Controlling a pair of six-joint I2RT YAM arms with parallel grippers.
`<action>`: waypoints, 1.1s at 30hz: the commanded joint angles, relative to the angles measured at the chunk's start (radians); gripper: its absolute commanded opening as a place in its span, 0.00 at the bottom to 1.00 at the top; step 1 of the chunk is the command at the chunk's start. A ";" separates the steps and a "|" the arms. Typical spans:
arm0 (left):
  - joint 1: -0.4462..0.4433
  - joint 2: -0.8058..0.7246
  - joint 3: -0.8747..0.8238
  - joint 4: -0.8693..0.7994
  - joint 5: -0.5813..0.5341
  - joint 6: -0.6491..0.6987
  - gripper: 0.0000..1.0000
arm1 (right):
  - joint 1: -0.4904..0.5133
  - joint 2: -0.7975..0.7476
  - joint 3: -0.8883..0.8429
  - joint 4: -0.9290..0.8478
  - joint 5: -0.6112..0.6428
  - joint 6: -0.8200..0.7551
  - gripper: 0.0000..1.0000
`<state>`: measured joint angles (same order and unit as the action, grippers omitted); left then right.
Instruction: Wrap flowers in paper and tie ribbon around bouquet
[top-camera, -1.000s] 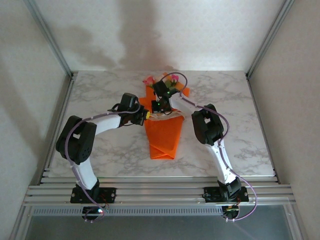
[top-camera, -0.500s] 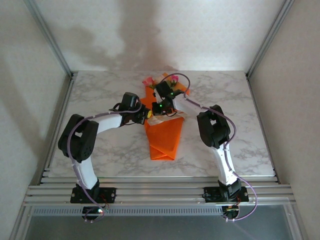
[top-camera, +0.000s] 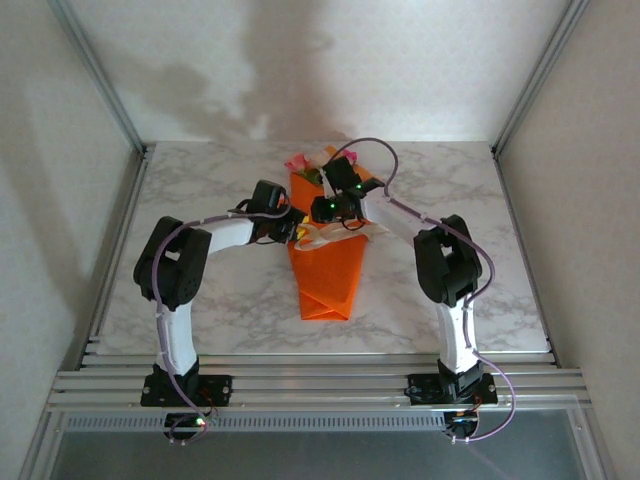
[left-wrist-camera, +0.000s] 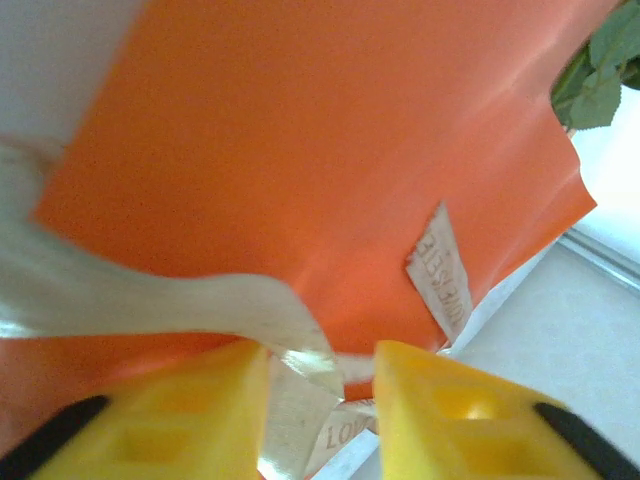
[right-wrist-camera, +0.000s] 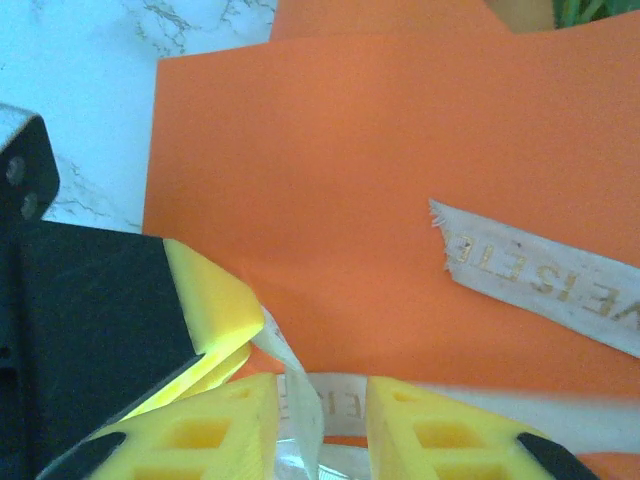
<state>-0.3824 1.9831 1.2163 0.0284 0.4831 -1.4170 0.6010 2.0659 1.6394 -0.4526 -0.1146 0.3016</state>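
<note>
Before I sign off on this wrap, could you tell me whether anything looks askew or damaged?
Yes: the ribbon lies in slack loops across the orange paper rather than cinching it, and one printed tail ends in a ragged, frayed cut.

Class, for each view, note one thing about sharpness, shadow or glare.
Top external: broad soft shadows on the back wall. Left wrist: ribbon and yellow fingers near the lens blurred, right edge washed out. Right wrist: ribbon lettering fairly sharp against the orange paper.
</note>
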 joint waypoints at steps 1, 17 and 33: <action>0.004 -0.037 0.059 -0.116 -0.015 0.083 0.40 | 0.009 -0.043 -0.054 0.031 0.051 -0.018 0.28; -0.002 -0.223 0.053 -0.519 -0.110 0.405 0.48 | -0.075 -0.207 -0.171 0.041 0.242 0.112 0.27; -0.102 0.013 0.304 -0.800 -0.242 0.915 0.41 | -0.200 -0.242 -0.229 -0.016 0.197 0.180 0.32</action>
<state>-0.4618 1.9541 1.4700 -0.6941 0.2981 -0.5991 0.4366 1.8542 1.4174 -0.4339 0.1013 0.4358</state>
